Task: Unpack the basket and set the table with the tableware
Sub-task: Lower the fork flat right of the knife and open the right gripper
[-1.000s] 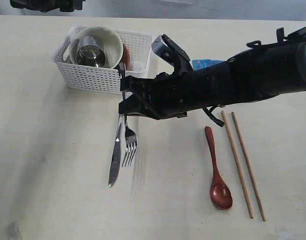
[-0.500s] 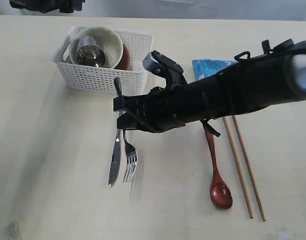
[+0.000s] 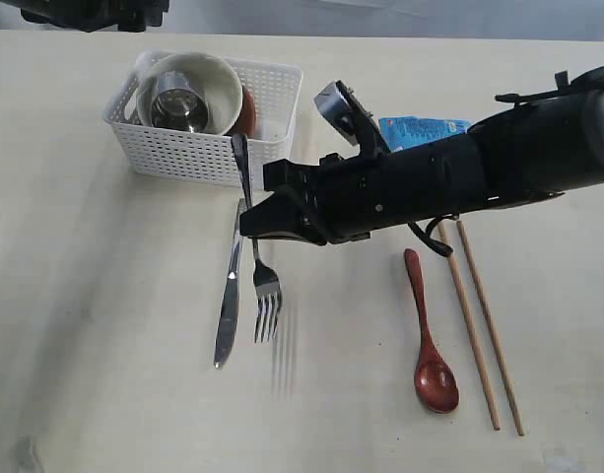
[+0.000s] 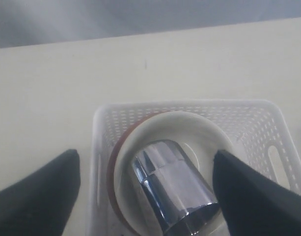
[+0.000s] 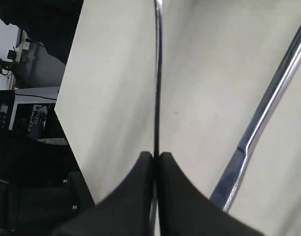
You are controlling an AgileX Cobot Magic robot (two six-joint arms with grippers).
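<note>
The right gripper (image 3: 250, 223) is clenched on the handle of the fork (image 3: 262, 286). In the right wrist view its two dark fingers (image 5: 135, 187) are pressed together on the thin steel handle. The fork hangs tilted with its tines down toward the table (image 3: 95, 325), and its shadow falls a little apart from them, at five o'clock. The knife (image 3: 228, 296) lies flat on the table just beside the fork, at its nine o'clock, with its tip toward six o'clock.

The basket (image 3: 183, 160) stands at eleven o'clock on the table. The bowl (image 3: 219, 75) sits inside it with the cup (image 3: 178, 103) lying in it, and the plate (image 3: 247, 110) stands on edge at three o'clock of the bowl, against the basket wall.

The spoon (image 3: 425, 330) lies at four o'clock of the right gripper, bowl end toward six o'clock. The two chopsticks (image 3: 469, 320) lie side by side just at its three o'clock, near but not touching it. A blue packet (image 3: 420, 130) shows at one o'clock, partly behind the right arm.

The left gripper (image 4: 146, 157) hangs over the basket, released and grasping nothing, with its fingers (image 4: 40, 194) spread wide to either side of the bowl and cup.
</note>
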